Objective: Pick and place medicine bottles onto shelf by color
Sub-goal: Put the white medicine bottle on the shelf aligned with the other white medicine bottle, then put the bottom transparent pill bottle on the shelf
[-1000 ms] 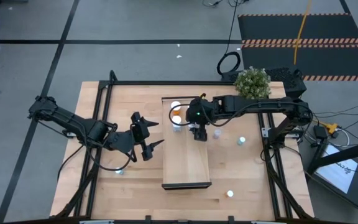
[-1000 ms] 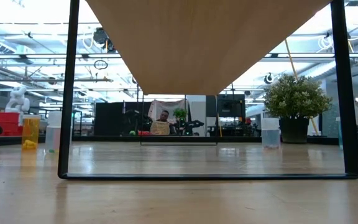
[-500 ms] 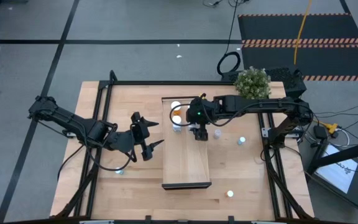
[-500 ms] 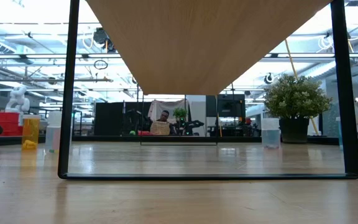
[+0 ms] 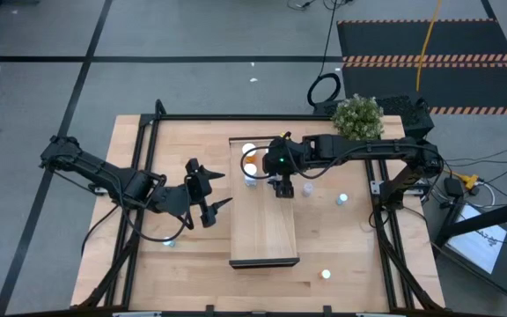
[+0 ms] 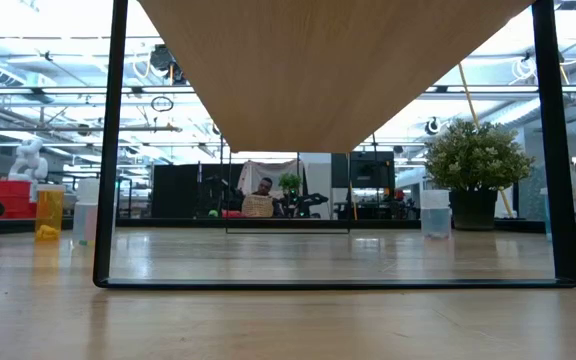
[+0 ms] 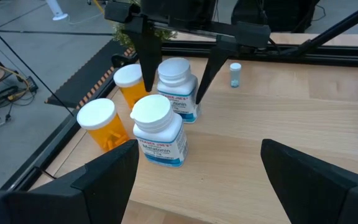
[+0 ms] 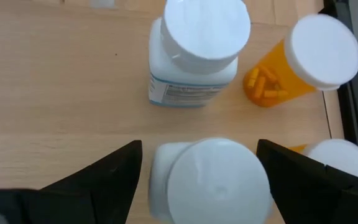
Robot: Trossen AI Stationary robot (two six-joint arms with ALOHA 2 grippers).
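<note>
The shelf (image 5: pixel 267 233) is a long light-wood tray in the table's middle. At its far end stand two orange bottles (image 7: pixel 99 122) (image 7: pixel 129 81) and two white bottles (image 7: pixel 158 130) (image 7: pixel 176 86), all white-capped and upright on their bases. My right gripper (image 5: pixel 282 188) is open above the right-hand white bottle (image 8: pixel 213 182), one finger on each side of it. My left gripper (image 5: pixel 225 188) is open, hovering left of the shelf and pointing toward the bottles (image 7: pixel 197 180). My right gripper comes from above, pointing down, with its fingers (image 7: pixel 146 59) on either side of the white bottle's body (image 7: pixel 179 99). Whether they touch it, I cannot tell. The bottle stands upright on the shelf.
Loose small bottles (image 5: pixel 342 200) (image 5: pixel 171 242) stand on the table right of the shelf (image 5: pixel 307 187), near the front edge (image 5: pixel 326 274) and under the left arm. A potted plant (image 5: pixel 357 116) sits at the far right corner. Black frame rails run along both table sides.
</note>
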